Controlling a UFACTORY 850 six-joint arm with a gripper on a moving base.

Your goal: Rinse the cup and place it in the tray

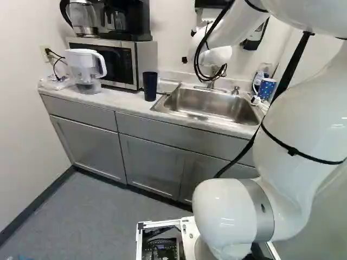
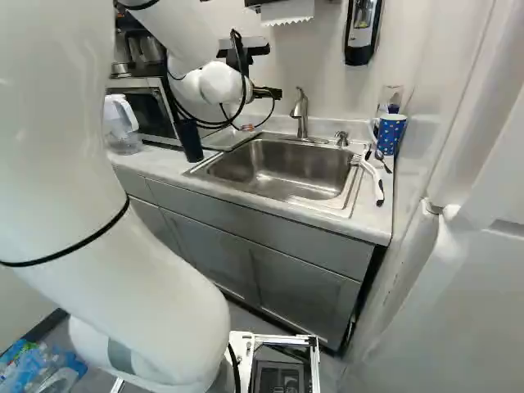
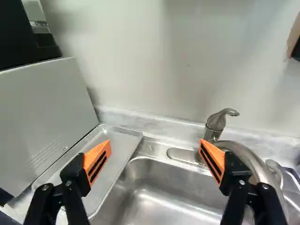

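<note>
In the right base view my gripper (image 2: 268,93) is above the back of the sink (image 2: 274,164), near the faucet. The wrist view shows the gripper (image 3: 154,157) wide open, its orange-padded fingers apart with nothing gripped. A metal tray (image 3: 112,136) lies on the counter between the microwave's side and the sink, partly behind one finger. A dark blue cup (image 1: 150,86) stands upright on the counter at the sink's left in the left base view, away from the fingers. Another cup, blue with light dots (image 2: 391,133), stands beyond the sink's other side.
The faucet (image 3: 248,159) rises close behind one finger, its handle near the wall. A microwave (image 1: 146,62) and white pitcher (image 1: 85,70) stand along the counter. A white-handled brush (image 2: 377,182) lies beside the sink. A soap dispenser (image 2: 361,33) hangs on the wall.
</note>
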